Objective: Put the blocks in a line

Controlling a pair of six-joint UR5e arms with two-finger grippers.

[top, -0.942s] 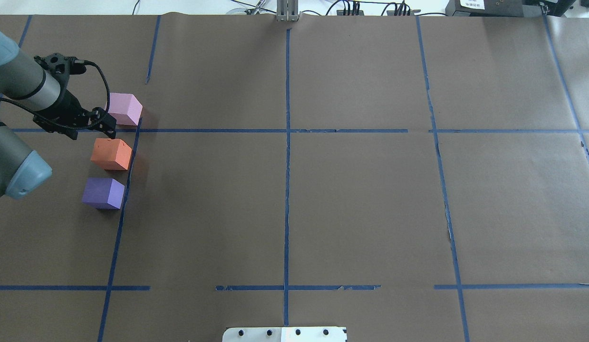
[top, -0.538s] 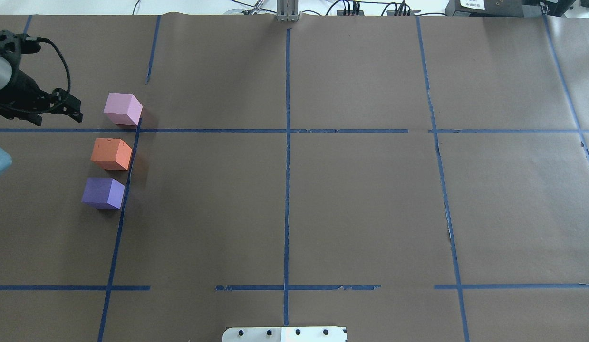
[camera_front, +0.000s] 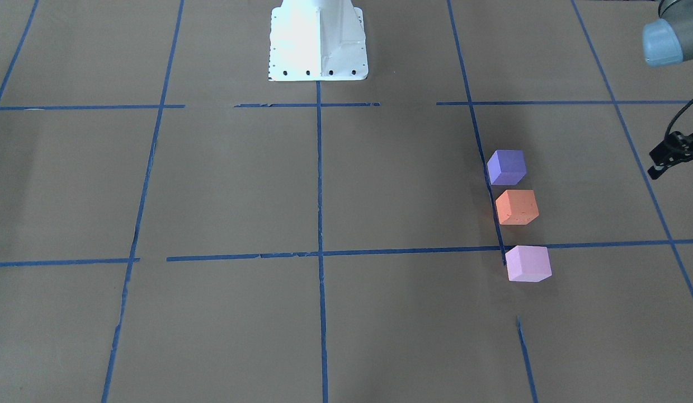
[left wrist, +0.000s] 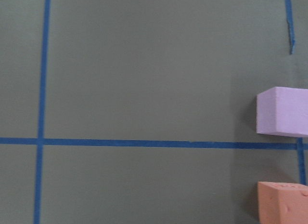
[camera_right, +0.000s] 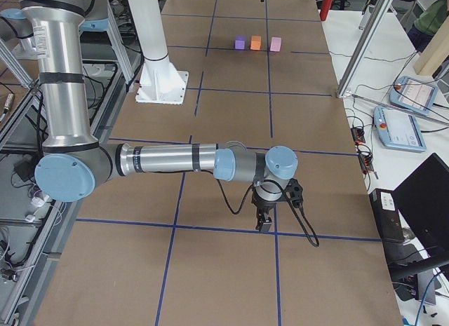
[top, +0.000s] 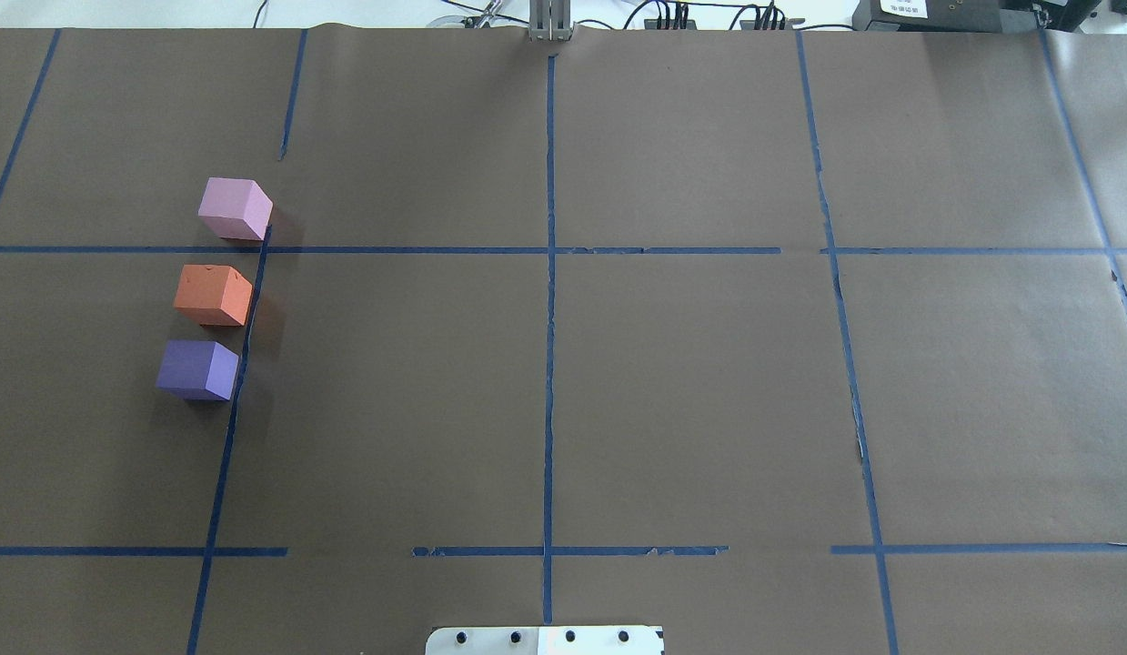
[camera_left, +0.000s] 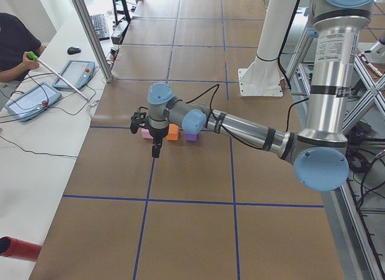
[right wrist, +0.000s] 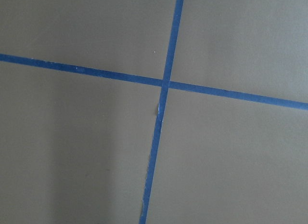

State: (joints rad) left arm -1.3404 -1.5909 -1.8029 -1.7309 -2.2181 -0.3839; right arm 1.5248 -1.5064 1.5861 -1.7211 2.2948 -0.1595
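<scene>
Quick status from my end. All three blocks sit on the brown paper [top: 690, 391] on the robot's left side of the table, in a row running from near the robot to far. The purple block [top: 197, 369] is closest to the base, the orange block [top: 214, 294] is in the middle, and the pink block [top: 236, 207] is farthest out. They hug the outer side of a blue tape line [top: 221, 455]. None of them touch, and the gap between orange and pink looks a bit wider than the one between purple and orange. A cross tape line [top: 390, 250] runs between orange and pink, with pink just beyond it.

The left gripper [camera_left: 156, 151] points down at the paper on the outer side of the row, near the blocks but not on any of them. The front view only catches a black sliver of it at the edge, but its jaws are apart. Its wrist cam has pink and orange cut off at the right edge.

The right gripper [camera_right: 264, 223] hangs over the far end of the table, well away from the blocks. It only shows in the side view, so I can't tell whether its jaws are apart or together. Its wrist cam shows just a tape crossing.
</scene>
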